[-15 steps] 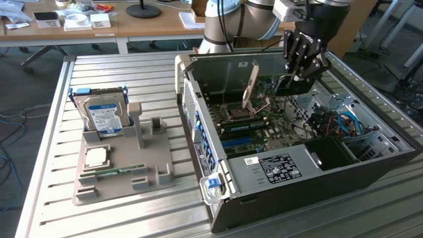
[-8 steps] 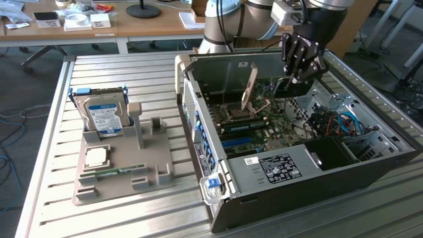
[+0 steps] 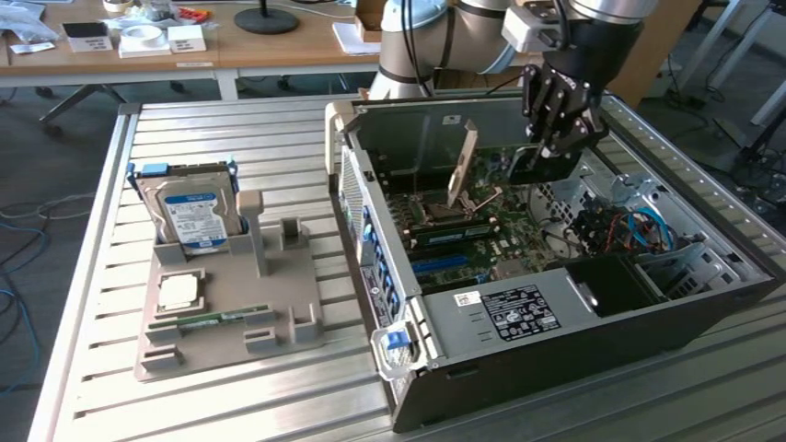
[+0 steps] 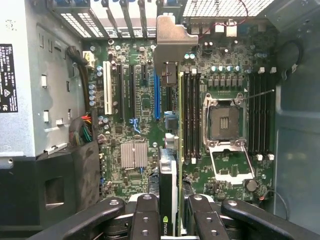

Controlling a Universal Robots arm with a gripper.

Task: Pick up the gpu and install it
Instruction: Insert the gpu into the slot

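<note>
Exterior view: tool (image 3: 553, 147) holds gpu (image 3: 537, 168) over motherboard (image 3: 498, 228).

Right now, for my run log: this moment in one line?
hand: shut on gpu | gpu: edge-on over motherboard | site: inside open case

In the case (image 3: 577, 368), gpu (image 4: 168, 175) over motherboard (image 4: 132, 105) (hard drive (image 3: 190, 216) at exterior view's left)

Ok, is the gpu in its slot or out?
Out, it seems: the gpu is gripped edge-on by the gripper, and the exterior view has it hanging above the motherboard, not down on it.
</note>
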